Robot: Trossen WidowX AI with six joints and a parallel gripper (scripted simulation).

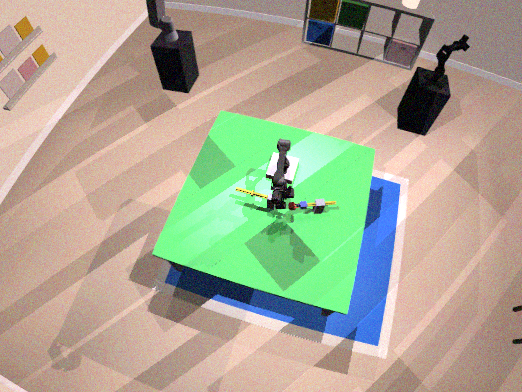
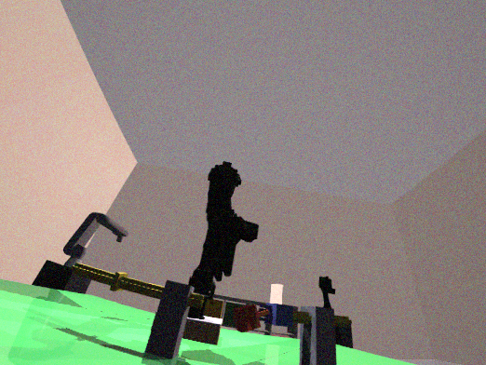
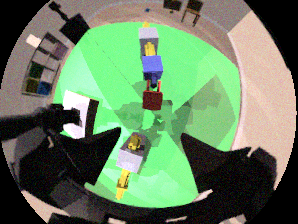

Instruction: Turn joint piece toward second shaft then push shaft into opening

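Observation:
The red square joint piece sits on the hinged end of the blue piece, on the first shaft fixed in a grey block. It looks tilted in the exterior view; its opening's exact direction is unclear. The yellow second shaft passes through the other grey block; its end is apart from the joint piece. My gripper is open and empty, above the mechanism, touching neither shaft.
The arm's white base plate is on the green table beside the mechanism. The second shaft carries a yellow collar. Black pedestals and a shelf stand away from the table.

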